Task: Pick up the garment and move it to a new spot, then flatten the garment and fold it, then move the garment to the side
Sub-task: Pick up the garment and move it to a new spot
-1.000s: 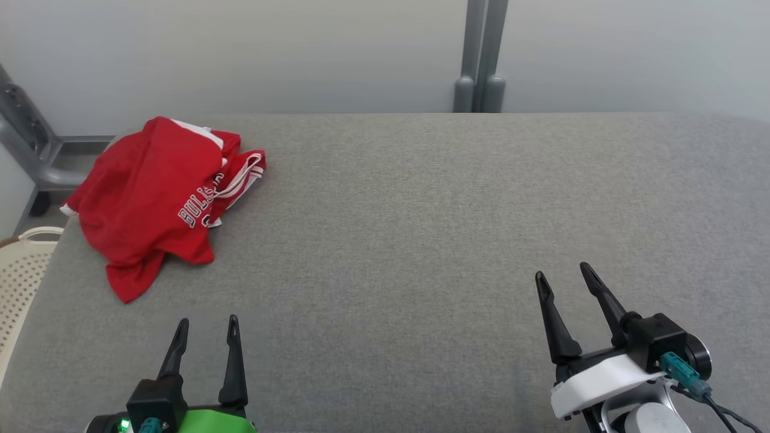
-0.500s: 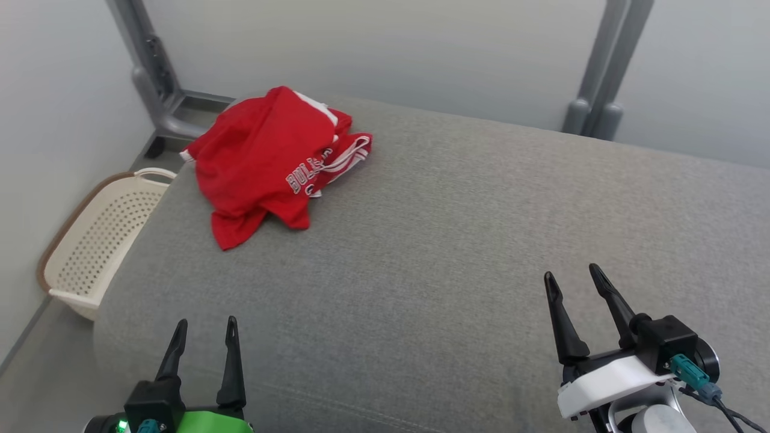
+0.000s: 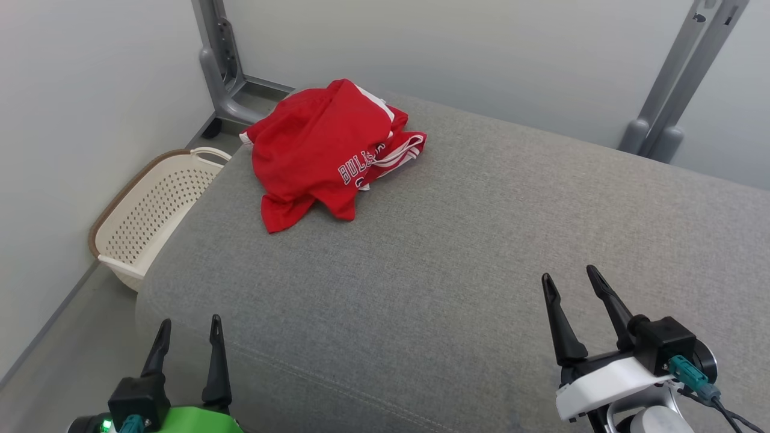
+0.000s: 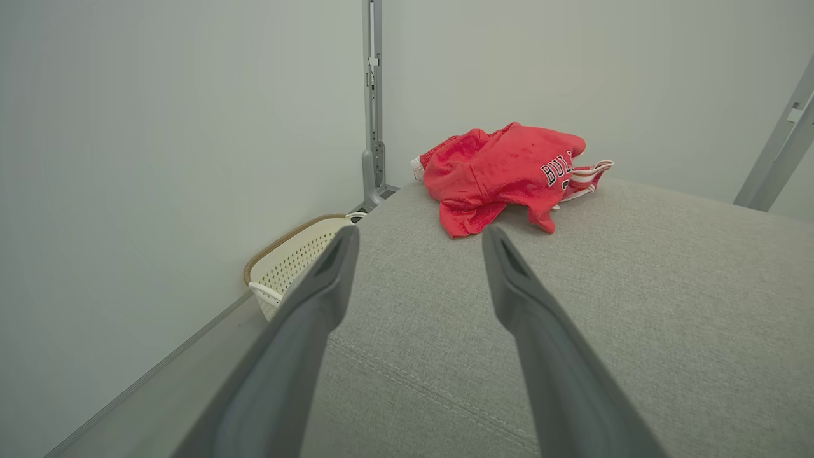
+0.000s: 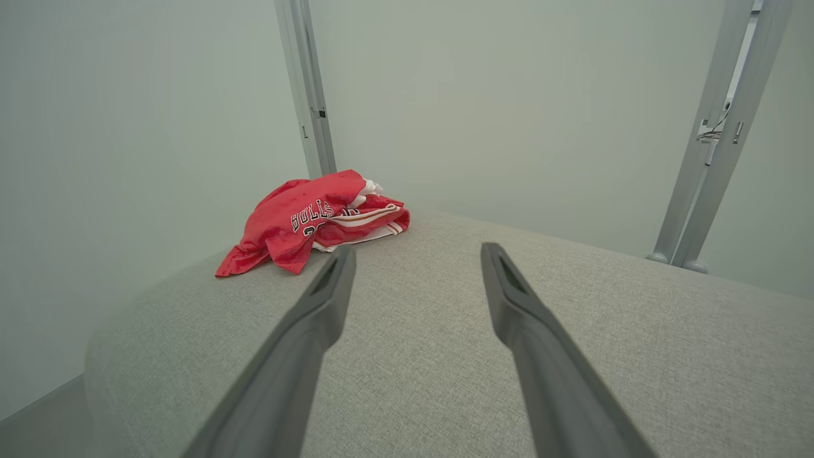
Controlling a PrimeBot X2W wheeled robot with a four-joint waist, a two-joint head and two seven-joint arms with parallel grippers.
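Note:
The garment [image 3: 325, 150] is a crumpled red jersey with white trim and lettering, lying at the far left corner of the grey padded surface [image 3: 469, 252]. The left wrist view has the garment [image 4: 509, 172] ahead of the fingers, and the right wrist view has the garment [image 5: 311, 219] off to the left. My left gripper [image 3: 187, 328] hovers open over the near left edge, well short of the jersey. My right gripper [image 3: 568, 278] is open above the near right part of the surface, holding nothing.
A cream perforated basket [image 3: 153, 210] stands on the floor by the surface's left edge, against the wall. Grey metal posts [image 3: 222, 66] rise behind the far left corner and partway along the far edge. The surface's near left corner drops to the floor.
The head camera has swung left, so the jersey now sits nearer the picture's centre and the basket shows fully. The garment has not moved and both grippers stay open.

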